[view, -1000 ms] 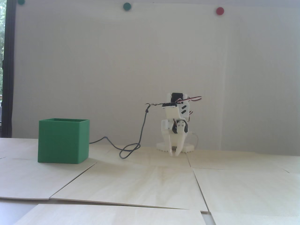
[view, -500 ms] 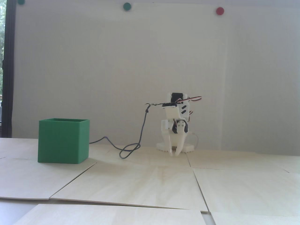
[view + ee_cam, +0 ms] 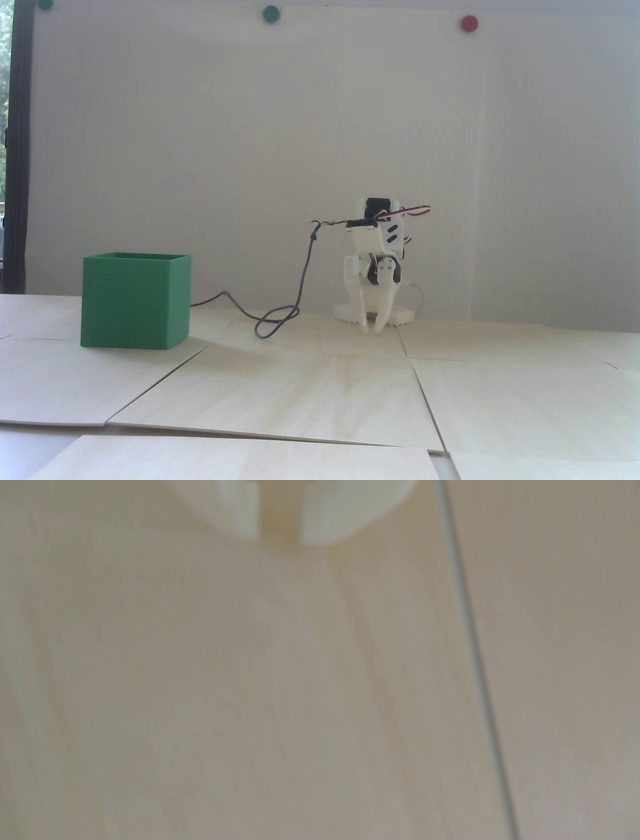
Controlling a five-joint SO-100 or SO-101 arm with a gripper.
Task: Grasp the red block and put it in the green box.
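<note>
In the fixed view your claw (image 3: 374,327) hangs folded low at the arm's base, tips pointing down just above the worktop (image 3: 310,385). The tips look close together, and nothing is between them. The green box (image 3: 135,300) stands well off to the left of the claw, upright and open at the top, and a dark cable (image 3: 300,280) droops between the two. The red block is nowhere to be seen here; it may already lie inside the box, whose walls hide the inside, but you cannot tell.

In the wrist view the claw (image 3: 280,537) enters from the top edge with a narrow gap between its fingers, so it is slightly apart and empty. Below it lies only bare, blurred wood and a seam (image 3: 478,660) to the right.

Judging by this, you are either at rest before the reach or finished. Before your next move, find the block.
</note>
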